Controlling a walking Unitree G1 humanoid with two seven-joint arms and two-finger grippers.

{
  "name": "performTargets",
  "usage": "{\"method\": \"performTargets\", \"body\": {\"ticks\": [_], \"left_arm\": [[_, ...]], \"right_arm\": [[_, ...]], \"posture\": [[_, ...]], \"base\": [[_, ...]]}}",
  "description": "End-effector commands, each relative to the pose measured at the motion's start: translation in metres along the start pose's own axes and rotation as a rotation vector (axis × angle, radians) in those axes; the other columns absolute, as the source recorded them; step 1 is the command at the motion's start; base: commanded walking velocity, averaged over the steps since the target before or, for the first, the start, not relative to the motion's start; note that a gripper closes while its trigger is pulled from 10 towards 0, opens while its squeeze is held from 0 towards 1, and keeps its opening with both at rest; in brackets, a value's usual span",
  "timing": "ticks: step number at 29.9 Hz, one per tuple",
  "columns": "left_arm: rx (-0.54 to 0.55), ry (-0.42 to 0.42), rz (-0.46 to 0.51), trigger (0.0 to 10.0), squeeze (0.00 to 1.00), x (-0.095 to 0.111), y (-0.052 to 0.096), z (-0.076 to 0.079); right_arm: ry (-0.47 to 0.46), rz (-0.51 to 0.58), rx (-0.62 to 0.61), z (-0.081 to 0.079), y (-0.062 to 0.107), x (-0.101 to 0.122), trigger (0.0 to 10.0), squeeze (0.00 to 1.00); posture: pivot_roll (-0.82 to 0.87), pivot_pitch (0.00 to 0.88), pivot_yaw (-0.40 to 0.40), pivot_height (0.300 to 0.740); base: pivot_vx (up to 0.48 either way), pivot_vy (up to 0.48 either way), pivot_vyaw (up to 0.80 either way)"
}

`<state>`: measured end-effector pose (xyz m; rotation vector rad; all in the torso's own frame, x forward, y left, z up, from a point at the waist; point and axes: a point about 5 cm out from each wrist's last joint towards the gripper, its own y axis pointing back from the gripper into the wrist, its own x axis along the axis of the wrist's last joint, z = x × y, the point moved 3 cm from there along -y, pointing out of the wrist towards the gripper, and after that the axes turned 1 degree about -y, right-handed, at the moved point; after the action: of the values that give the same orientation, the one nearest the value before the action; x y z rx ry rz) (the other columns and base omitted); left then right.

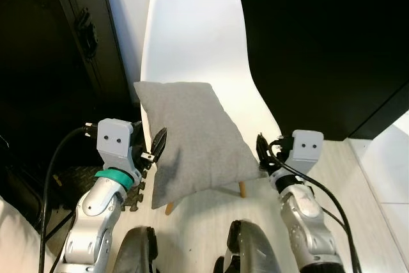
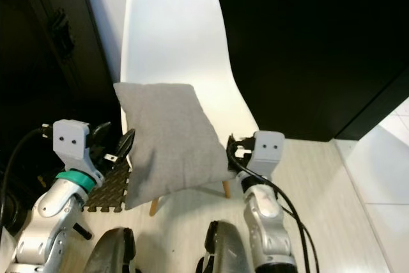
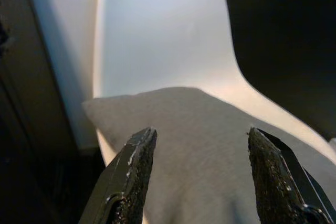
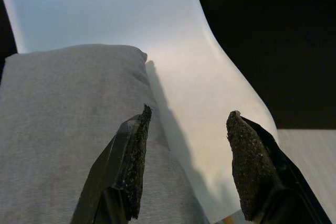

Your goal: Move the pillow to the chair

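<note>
Left eye view has the grey pillow [image 1: 192,139] lying on the white chair [image 1: 192,30] seat, its near edge hanging over the front. My left tool [image 1: 155,147] sits released at the pillow's left edge, perhaps brushing it. My right tool [image 1: 262,148] is released too, just beside its right edge.
</note>
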<state>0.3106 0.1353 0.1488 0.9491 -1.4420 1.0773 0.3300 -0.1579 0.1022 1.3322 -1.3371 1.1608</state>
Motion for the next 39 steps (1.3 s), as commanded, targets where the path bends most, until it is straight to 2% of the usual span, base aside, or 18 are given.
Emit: {"method": "performTargets", "body": {"ticks": [1, 10, 14, 17, 23, 26, 32, 39], "left_arm": [[-0.011, -0.006, -0.026, 10.0, 0.0, -0.002, 0.002, 0.006], [-0.009, -0.005, -0.03, 10.0, 0.0, -0.003, 0.001, 0.011], [0.014, -0.008, -0.032, 10.0, 0.0, -0.004, -0.001, 0.008], [0.06, 0.001, -0.042, 10.0, 0.0, -0.006, -0.003, -0.001], [0.123, 0.074, -0.094, 10.0, 0.0, -0.014, -0.003, -0.011], [0.129, 0.089, -0.095, 10.0, 0.0, -0.014, -0.003, -0.012], [0.132, 0.066, -0.074, 10.0, 0.0, -0.012, -0.004, -0.01], [0.144, 0.067, -0.049, 10.0, 0.0, -0.009, -0.008, -0.012]], "right_arm": [[-0.002, -0.02, -0.019, 0.004, 0.006, -0.006, 10.0, 0.0], [-0.003, -0.026, -0.001, -0.001, 0.009, -0.006, 10.0, 0.0], [-0.002, -0.024, 0.003, -0.001, 0.009, -0.004, 10.0, 0.0], [-0.002, -0.02, -0.003, 0.001, 0.008, -0.003, 10.0, 0.0], [0.005, -0.019, -0.001, 0.001, 0.005, -0.003, 10.0, 0.0], [0.015, -0.02, 0.014, -0.002, 0.006, -0.002, 10.0, 0.0], [0.024, -0.028, 0.028, -0.004, 0.008, -0.003, 10.0, 0.0], [0.001, -0.042, 0.025, -0.004, 0.005, -0.003, 10.0, 0.0]], "posture": [[0.05, 0.0, -0.017, 0.638], [0.05, 0.0, -0.011, 0.658], [0.05, 0.0, -0.011, 0.668], [0.05, 0.0, -0.011, 0.678], [0.04, 0.0, -0.014, 0.702], [0.04, 0.0, -0.017, 0.712], [0.04, 0.0, -0.032, 0.737], [0.03, 0.0, -0.035, 0.74]], "base": [[0.0, 0.0, 0.0], [0.0, 0.0, 0.0], [0.0, 0.0, 0.0], [0.0, 0.0, 0.0], [0.0, 0.0, 0.0], [0.0, 0.0, 0.0], [0.0, 0.0, 0.0], [0.0, 0.0, 0.0]]}}
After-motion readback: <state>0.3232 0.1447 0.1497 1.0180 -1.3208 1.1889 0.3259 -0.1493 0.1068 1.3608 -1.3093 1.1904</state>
